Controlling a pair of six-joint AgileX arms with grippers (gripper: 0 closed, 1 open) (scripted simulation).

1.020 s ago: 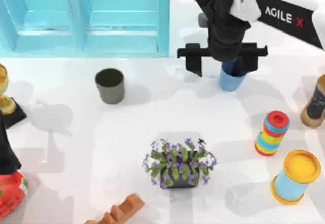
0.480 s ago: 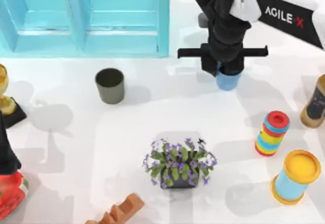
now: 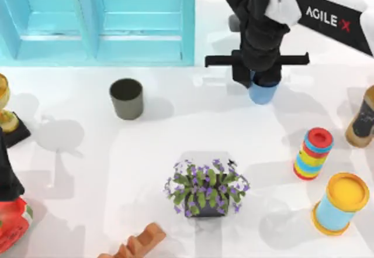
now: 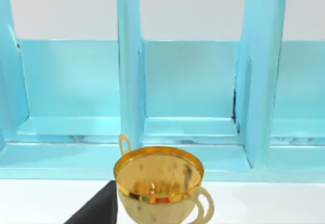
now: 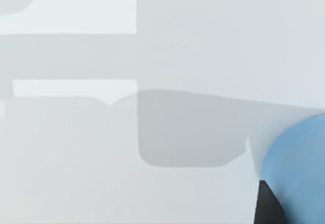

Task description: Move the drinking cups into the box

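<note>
1. Top view, taking its centre as the dial's middle: the table (image 3: 87,170) is white, and the biggest thing on it is the turquoise box (image 3: 99,21) at 11 o'clock, its upright dividers splitting it into compartments; nothing is visible inside them. The left wrist view faces those same dividers (image 4: 129,76) head-on.
2. Next in bulk is the right arm (image 3: 327,12), reaching in from 2 o'clock with AGILEX lettering on its black casing.
3. The right gripper (image 3: 261,78) points down at about 1 o'clock, its fingers drawn in tight on the blue cup (image 3: 263,93), whose lower body shows just below the black wrist. The cup sits just right of the box's right end and is not in any compartment. In the right wrist view a curve of the blue cup (image 5: 294,168) fills one corner, pressed by a dark finger (image 5: 266,203).
4. The potted purple plant (image 3: 205,191) stands just below centre, at 6 o'clock.
5. The yellow-lidded canister (image 3: 340,211) is at 4 o'clock, with the rainbow-striped cylinder (image 3: 312,152) just up and left of it.
6. The olive-grey cup (image 3: 126,98) stands upright at 10 o'clock, on the table below the box and well apart from the blue one.
7. The gold trophy (image 3: 6,112) is at 9 o'clock on the left edge; the left wrist view looks down into its bowl (image 4: 159,176).
8. As for the left gripper, I cannot tell its state.
</note>
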